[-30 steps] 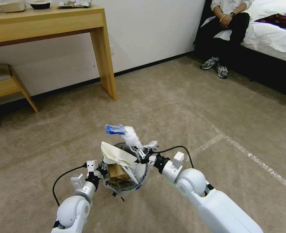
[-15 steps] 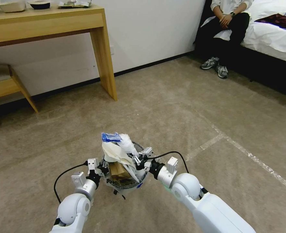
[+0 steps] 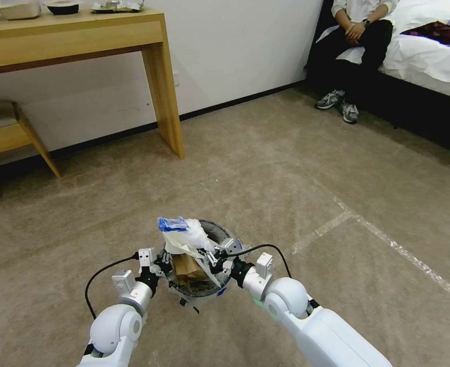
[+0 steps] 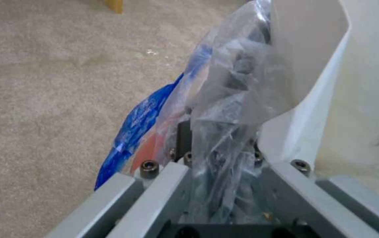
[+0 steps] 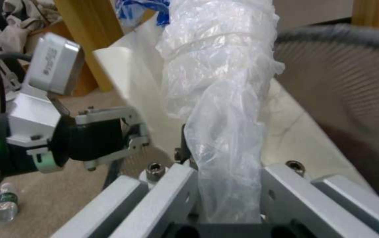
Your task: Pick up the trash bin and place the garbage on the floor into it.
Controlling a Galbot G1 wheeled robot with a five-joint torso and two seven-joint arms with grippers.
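Right arm lowers; right gripper (image 3: 210, 256) sinks plastic wrapper (image 3: 196, 235) into trash bin (image 3: 219, 232).

Trash bin (image 3: 219, 235) between end effectors (apparently touching).

Crinkly clear plastic wrapper (image 5: 224, 99) — glossy; matt grey metal gripper (image 5: 224, 185) (right); rough short-pile carpet floor (image 3: 286, 168).

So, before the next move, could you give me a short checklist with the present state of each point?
1. Left gripper shut on the trash bin rim and liner: ok.
2. Right gripper shut on the clear plastic wad: ok.
3. Wad over the bin opening: ok.
4. Wad fully inside the bin: not ok, it stands above the rim.
5. Room left in the bin: cannot tell; white slipper and brown paper bag fill much.
6. Small bottle collected: not ok, on the floor.
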